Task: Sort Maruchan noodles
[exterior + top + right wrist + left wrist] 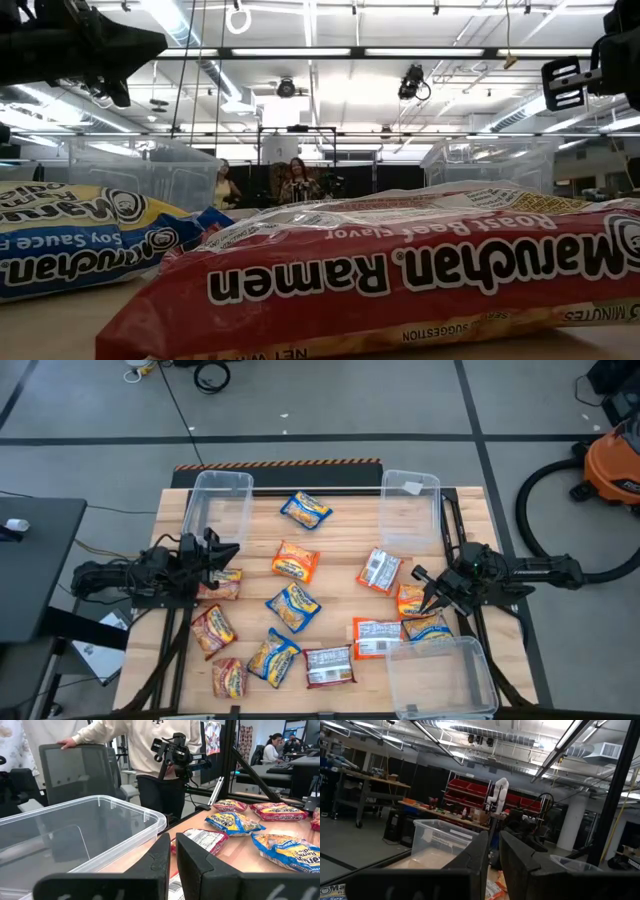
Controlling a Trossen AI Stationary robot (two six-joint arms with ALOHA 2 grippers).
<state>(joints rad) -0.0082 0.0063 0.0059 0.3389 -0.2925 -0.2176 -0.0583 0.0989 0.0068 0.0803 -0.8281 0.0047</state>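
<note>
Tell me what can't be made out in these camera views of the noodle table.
- Low view: a red Maruchan packet fills the foreground and hides most of the table behind it.
- High view: flavour print on the packets is too small to read.
- Left wrist view: the left gripper blocks the table ahead.
- Right wrist view: a person is cut off by the top edge.

3 clear bins (220, 500) on wood table (340, 540); orange shop vac (612, 465) nearby.

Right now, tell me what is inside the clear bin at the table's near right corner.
Nothing is visible inside the near right bin; the wood shows through its clear bottom. A blue-and-yellow noodle packet lies outside, against its far rim.
</note>
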